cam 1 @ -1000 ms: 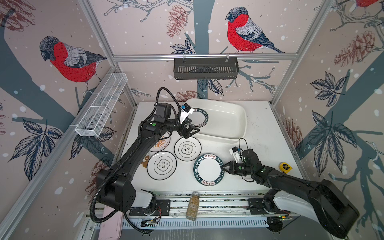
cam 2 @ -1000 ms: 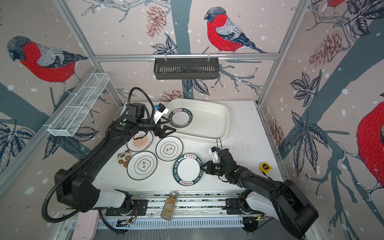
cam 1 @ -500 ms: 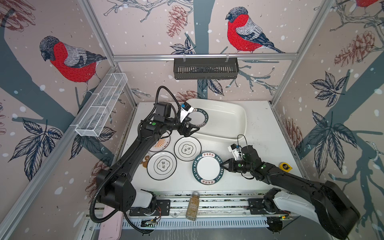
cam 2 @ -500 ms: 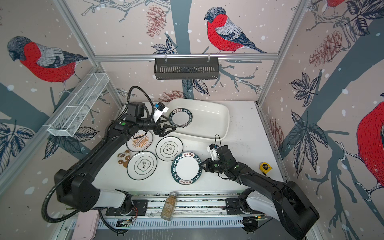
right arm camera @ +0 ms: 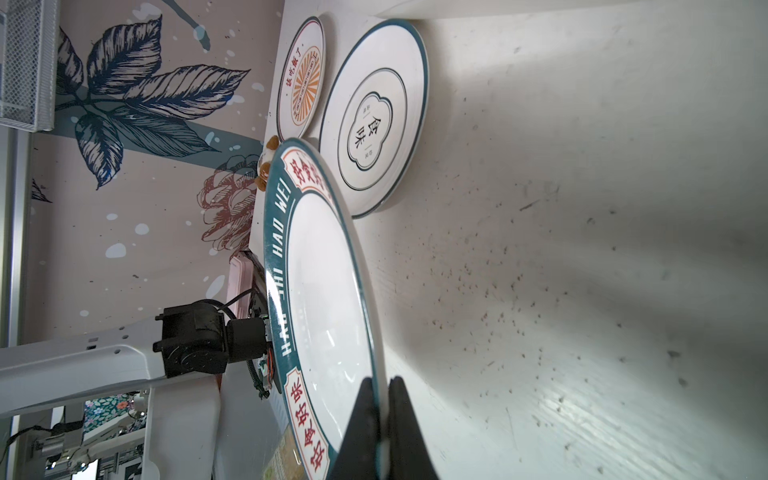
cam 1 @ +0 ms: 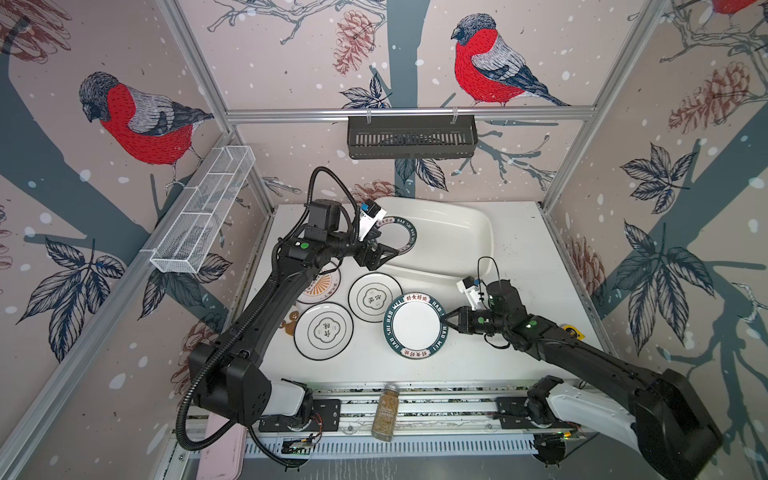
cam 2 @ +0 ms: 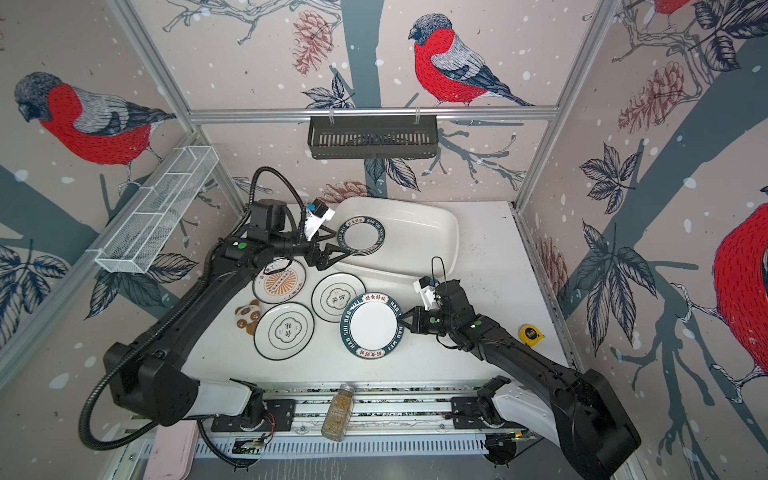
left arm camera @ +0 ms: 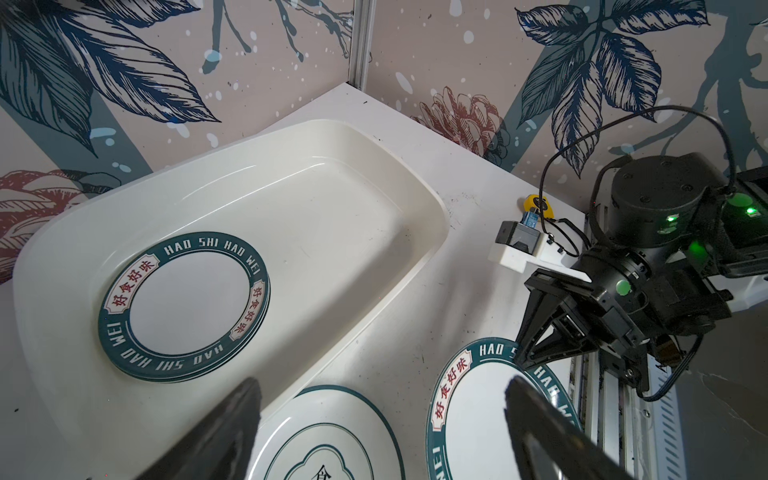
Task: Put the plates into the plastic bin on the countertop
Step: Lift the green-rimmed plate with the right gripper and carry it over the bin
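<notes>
— Now, both top views first. Your right tool is clamped on the rim of the green-lettered plate. Over the last second the two have crept a little toward the plastic bin.
— And my left?
— Your left tool has not shifted. It hangs at the bin's near-left corner with its fingers apart and nothing in them, beside the binned plate.
— Left wrist view?
— It agrees. Your fingers stand wide apart with nothing between them. The binned plate lies flat on the bin floor, and more rims seem to show beneath it. Your right tool is seen biting the carried plate's edge.
— Right wrist view?
— The fingers are together on the rim. The plate is tilted, raised off the surface on the gripped side. Its far edge is hidden, so I cannot tell whether it is fully clear.
— Meaning?
— In my judgement the pickup is done and the transfer has begun. Two black-rimmed plates and a sunburst plate are left on the surface. Your left tool sits near the bin's rim, so mind the carried plate's path.
</notes>
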Tool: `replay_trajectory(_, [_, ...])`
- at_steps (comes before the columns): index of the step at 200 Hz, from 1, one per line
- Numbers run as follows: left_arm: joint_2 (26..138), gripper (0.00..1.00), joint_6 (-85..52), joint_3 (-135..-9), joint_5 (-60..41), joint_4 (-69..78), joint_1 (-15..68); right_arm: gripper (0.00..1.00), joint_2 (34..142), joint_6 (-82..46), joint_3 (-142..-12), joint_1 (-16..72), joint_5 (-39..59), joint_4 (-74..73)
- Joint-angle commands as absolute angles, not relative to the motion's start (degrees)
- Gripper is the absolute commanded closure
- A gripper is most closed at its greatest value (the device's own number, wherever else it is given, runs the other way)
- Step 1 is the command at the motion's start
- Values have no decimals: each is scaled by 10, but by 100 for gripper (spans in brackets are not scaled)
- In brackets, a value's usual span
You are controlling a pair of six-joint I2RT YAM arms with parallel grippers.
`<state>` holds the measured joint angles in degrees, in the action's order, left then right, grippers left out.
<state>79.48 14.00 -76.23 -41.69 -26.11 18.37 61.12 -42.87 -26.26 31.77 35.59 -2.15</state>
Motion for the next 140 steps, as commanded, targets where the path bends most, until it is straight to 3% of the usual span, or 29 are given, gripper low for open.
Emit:
replay_trajectory(1, [785, 9, 150, -766, -413, -269, 179, 99, 608, -409, -282, 312, 378, -17])
replay_trajectory(81, [761, 9, 133, -752, -421, -251, 158, 99, 602, -386, -357, 269, 395, 24])
replay_trajectory(140, [741, 9, 121, -745, -434, -237, 138, 99, 650, -354, -443, 170, 414, 41])
